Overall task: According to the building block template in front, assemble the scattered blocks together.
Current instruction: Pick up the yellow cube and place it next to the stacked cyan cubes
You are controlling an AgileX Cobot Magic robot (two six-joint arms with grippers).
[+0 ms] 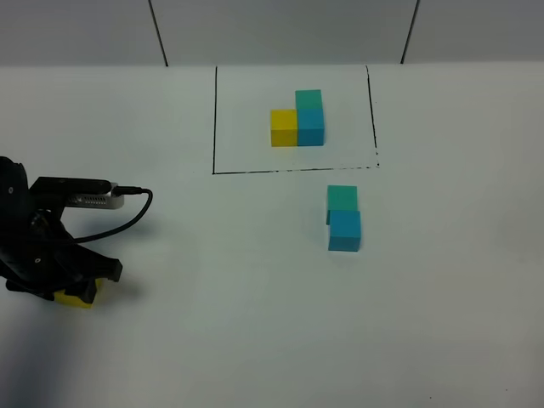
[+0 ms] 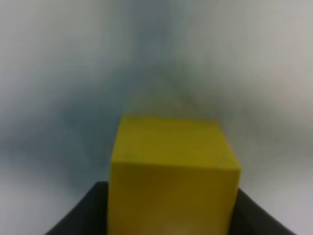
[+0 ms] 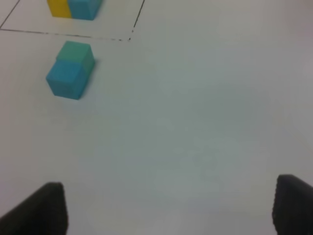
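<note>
Grip is the matter at this moment. The left gripper [image 1: 81, 287] has its jaws closed on the yellow cube [image 2: 172, 164], with one dark finger against each side face. The cube sits squarely between them, low on the table [image 1: 255, 340]. Holding it by two opposite flat faces should keep it from twisting, which matters because it probably has to land flush against another block.

Well ahead of those jaws and off to their right lie the other two scattered blocks, the teal cube [image 1: 342, 197] and the blue cube [image 1: 344, 231]. They touch each other, with the blue one nearer the jaws and slightly skewed. Beyond them, the building block template [image 1: 297, 119] sits inside its black drawn rectangle [image 1: 214, 119], showing yellow beside blue with teal behind blue. The teal and blue pair appears to copy that part already, so the yellow cube likely belongs against the blue cube's left face.

The right gripper [image 3: 171, 210] has its jaws wide apart with nothing between them. The pair lies well ahead of it, so it seems parked clear of the work.
</note>
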